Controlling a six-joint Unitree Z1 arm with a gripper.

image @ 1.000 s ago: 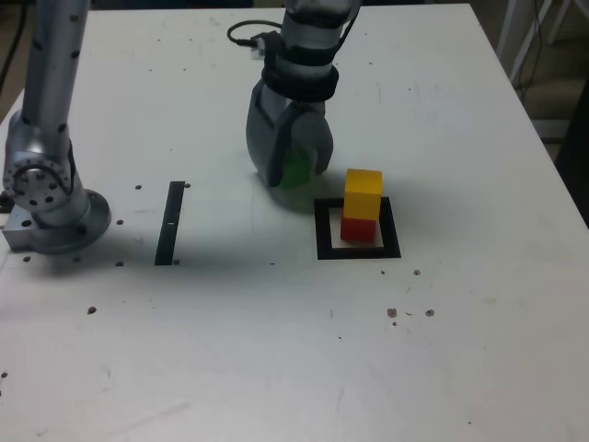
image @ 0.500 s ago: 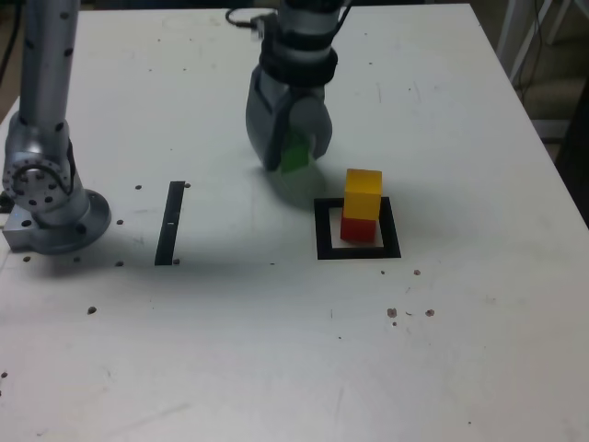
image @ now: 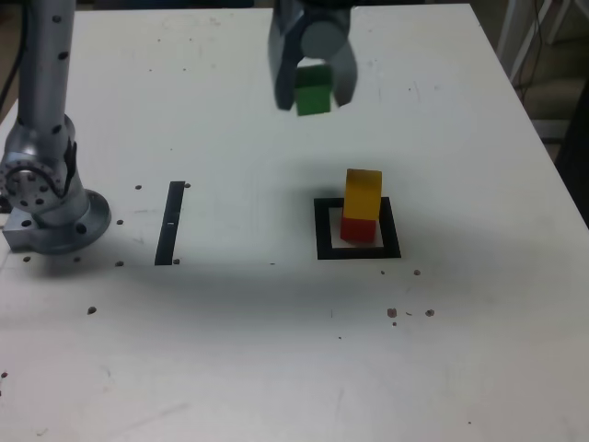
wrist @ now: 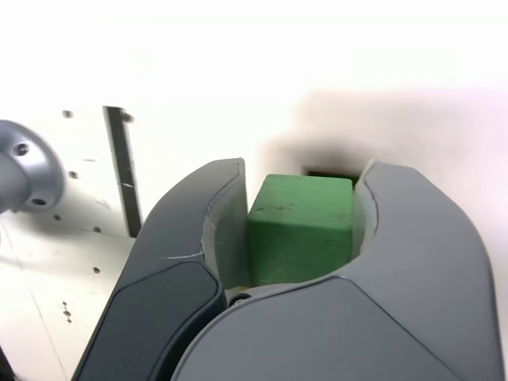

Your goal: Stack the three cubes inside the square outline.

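Higher now: end effector (image: 314, 95) clamping green cube (image: 313, 96)

Green cube (image: 313, 97), yellow cube (image: 363, 194), red cube (image: 358, 229), black square outline (image: 324, 230).

- My jaws cover two sides of the green cube (wrist: 300, 230).
- The exterior view's top edge cuts off my gripper (image: 314, 87).
- The square outline (wrist: 329, 173) barely shows past the cube.
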